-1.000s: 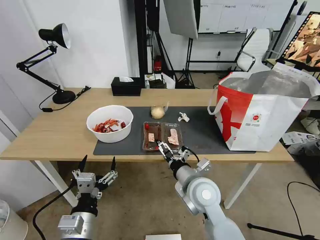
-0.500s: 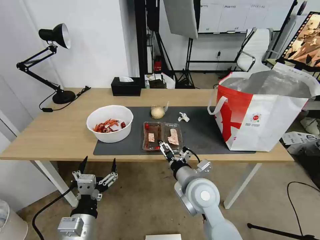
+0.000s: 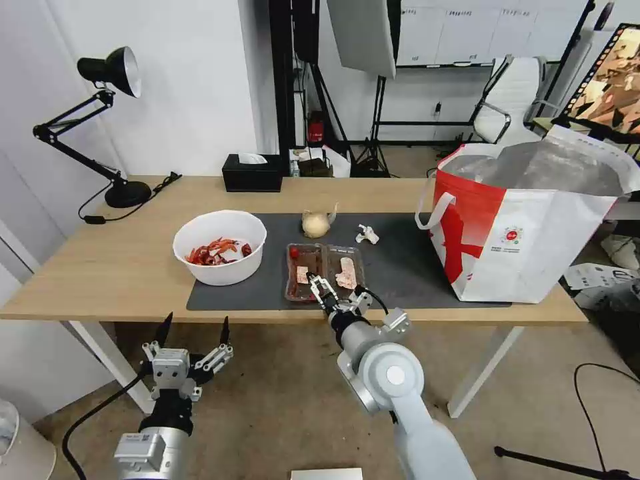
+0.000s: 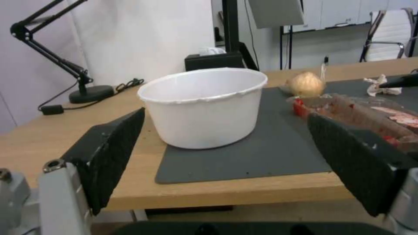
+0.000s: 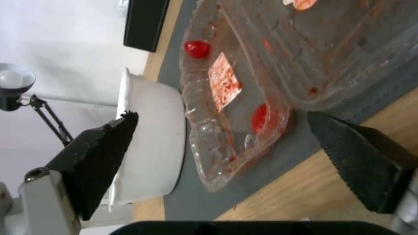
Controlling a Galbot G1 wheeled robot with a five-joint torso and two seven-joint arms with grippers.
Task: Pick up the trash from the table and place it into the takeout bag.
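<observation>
Right gripper (image 3: 318,288) jaws spread at near rim of clear tray (image 3: 325,270); likely thin, light, flexy, greasy; pinch rim; left gripper (image 3: 193,331) open, parked in front of table (image 3: 100,267), above its top.

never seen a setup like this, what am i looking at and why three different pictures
It is a two-armed robot on wheels. The wide picture comes from its head; the other two come from cameras on its wrists.

On the table lie a white bowl of red shells, a clear tray, a yellowish pouch and a paper wad. A takeout bag stands at the right.

The right gripper is open at the tray's near edge, one finger on either side of it. The left gripper is open too, in front of the table and higher than its top. Nothing is held.
</observation>
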